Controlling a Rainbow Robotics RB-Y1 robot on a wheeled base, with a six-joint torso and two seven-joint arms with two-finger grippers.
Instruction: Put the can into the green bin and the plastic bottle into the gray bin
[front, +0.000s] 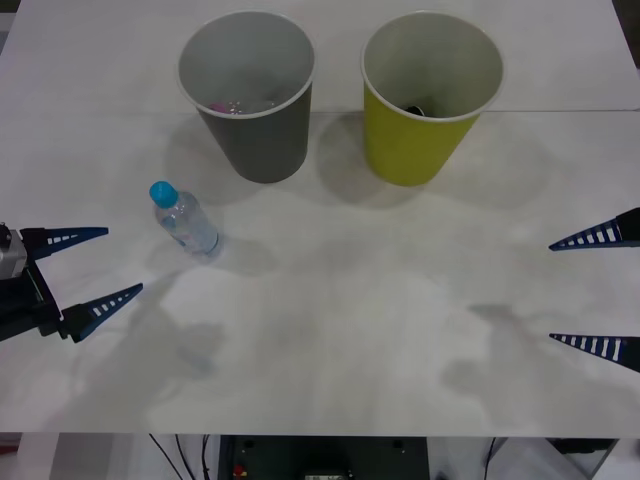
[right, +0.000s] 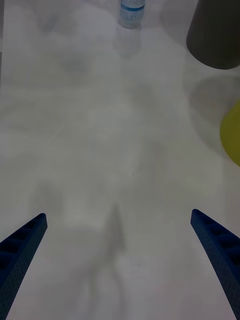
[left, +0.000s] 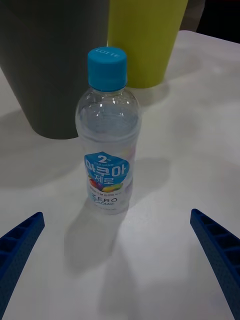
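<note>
Left gripper (front: 88, 270) is hovering low over the table (front: 350, 330) with fingers spread wide, holding nothing, just left of the plastic bottle (front: 186, 220). Bottle is standing upright, in front-left of the gray bin (front: 250, 100), apart from it. Green bin (front: 425, 100) is sitting just right of the gray bin. Right gripper (front: 600, 290) is waiting well right of the bottle, fingers wide, empty.

Left gripper (front: 92, 267) with blue ribbed tapered fingers sits low at the robot's left side, fingers spread wide apart, tips pointing inward, black wrist block behind. Right gripper (front: 582, 292) at the far right side, blue ribbed fingers also spread wide, pointing inward.
</note>
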